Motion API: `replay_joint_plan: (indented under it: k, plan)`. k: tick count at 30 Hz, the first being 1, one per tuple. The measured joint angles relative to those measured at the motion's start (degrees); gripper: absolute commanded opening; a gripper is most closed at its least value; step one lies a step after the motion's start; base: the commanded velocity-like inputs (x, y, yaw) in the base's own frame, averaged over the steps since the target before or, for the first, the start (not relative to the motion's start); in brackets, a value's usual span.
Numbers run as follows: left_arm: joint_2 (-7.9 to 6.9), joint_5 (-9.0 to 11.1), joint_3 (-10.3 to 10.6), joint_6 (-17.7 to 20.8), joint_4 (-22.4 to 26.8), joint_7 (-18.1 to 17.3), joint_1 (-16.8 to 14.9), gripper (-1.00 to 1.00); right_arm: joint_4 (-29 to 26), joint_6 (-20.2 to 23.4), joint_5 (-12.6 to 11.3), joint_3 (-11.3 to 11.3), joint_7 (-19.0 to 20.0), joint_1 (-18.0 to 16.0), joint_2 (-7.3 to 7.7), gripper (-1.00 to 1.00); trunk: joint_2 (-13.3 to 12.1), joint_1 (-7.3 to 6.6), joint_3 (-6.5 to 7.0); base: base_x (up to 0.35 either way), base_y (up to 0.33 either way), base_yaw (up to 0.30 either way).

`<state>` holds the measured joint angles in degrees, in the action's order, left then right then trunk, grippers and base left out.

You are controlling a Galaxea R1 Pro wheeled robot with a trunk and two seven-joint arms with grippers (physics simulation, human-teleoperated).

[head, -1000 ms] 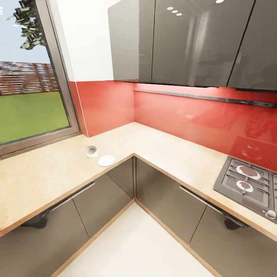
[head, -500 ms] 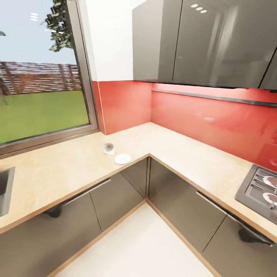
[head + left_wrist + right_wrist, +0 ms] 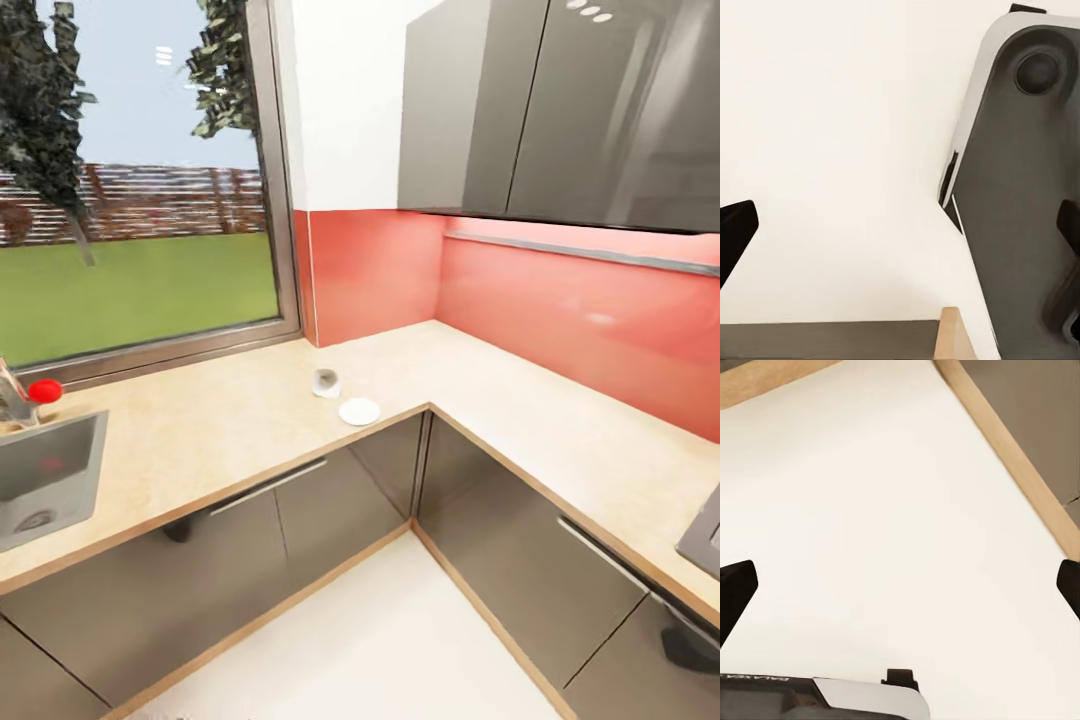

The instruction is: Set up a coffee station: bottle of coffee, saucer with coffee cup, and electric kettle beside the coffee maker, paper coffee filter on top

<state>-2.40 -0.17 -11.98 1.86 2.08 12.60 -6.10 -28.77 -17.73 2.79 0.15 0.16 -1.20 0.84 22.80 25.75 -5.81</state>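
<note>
A small white coffee cup (image 3: 325, 382) sits on the beige kitchen countertop (image 3: 220, 430) near the inner corner and looks tipped on its side. Just in front of it, apart from it and close to the counter's edge, lies the flat white saucer (image 3: 359, 411). My left gripper (image 3: 900, 232) is open over the pale floor beside the robot's base, with nothing between its dark fingertips (image 3: 735, 240). My right gripper (image 3: 900, 589) is also open and empty above the floor. The coffee maker, bottle of coffee, paper filter, electric kettle and kitchen shelf are out of view.
A steel sink (image 3: 45, 480) with a red-knobbed tap (image 3: 42, 390) is set in the counter at the left, under a large window (image 3: 140, 180). Grey wall cabinets (image 3: 560, 110) hang over the right run of the L-shaped counter. A hob corner (image 3: 704, 540) shows at the far right.
The head camera has swung to the left: the sink has come into view and the hob has slid almost out at the right. Cup and saucer keep their places on the counter.
</note>
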Motion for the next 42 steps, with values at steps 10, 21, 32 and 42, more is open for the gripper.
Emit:
replay_joint_plan:
  k: [10, 21, 32, 42]
  plan:
    - [-0.47, -0.30, 0.34, -0.05, -0.11, 0.60, 0.07, 1.00, 0.03, -0.04, 0.02, -0.02, -0.08, 0.00, 0.06, 1.00, 0.00, 0.00, 0.00, 0.000, 0.000, 0.279]
    - [-0.53, -0.39, 0.54, -0.21, -0.02, -0.08, 0.08, 1.00, 0.11, -0.06, 0.08, 0.02, -0.08, 0.00, 0.03, 1.00, 0.00, 0.00, 0.00, 0.000, 0.000, 0.279]
    - [-0.33, -0.13, 0.50, -0.27, -0.03, -0.05, 0.07, 1.00, 0.10, -0.05, 0.08, 0.02, -0.08, 0.00, 0.02, 1.00, 0.00, 0.02, 0.00, -0.090, -0.070, 0.275]
    - [-0.01, -0.09, 0.39, -0.27, -0.04, 0.44, 0.06, 1.00, 0.09, -0.02, 0.08, -0.06, -0.02, 0.02, 0.27, 1.00, 0.00, 0.03, 0.00, -0.263, -0.131, 0.043]
